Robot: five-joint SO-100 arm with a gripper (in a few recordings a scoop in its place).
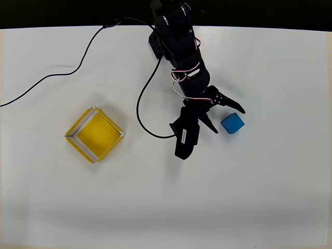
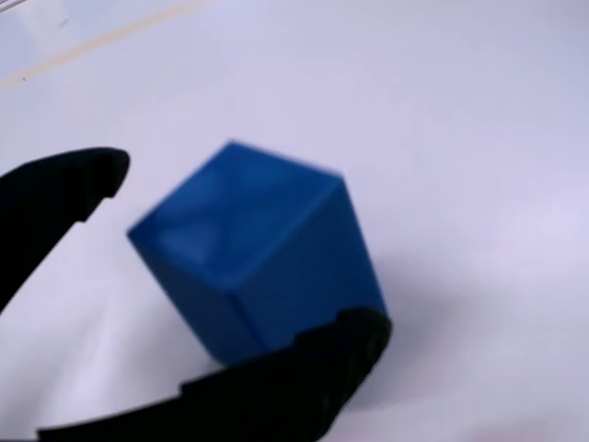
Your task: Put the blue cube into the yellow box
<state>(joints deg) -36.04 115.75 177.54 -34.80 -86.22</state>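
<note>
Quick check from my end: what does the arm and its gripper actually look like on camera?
The arm is all black, built of blocky segments, with thin red and white wires looped near the wrist. A black cable trails from its base over the white table. The gripper has two black, tapered, pointed fingers.

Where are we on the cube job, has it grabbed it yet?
Done: the gripper is open and brought up to the blue cube, with a finger on either side of the cube in the wrist view. In hand: lining up the grasp; the fingers are not closed on it and it sits on the table. Left: close, lift, carry it to the yellow box at picture left, which is empty, and release.
</note>
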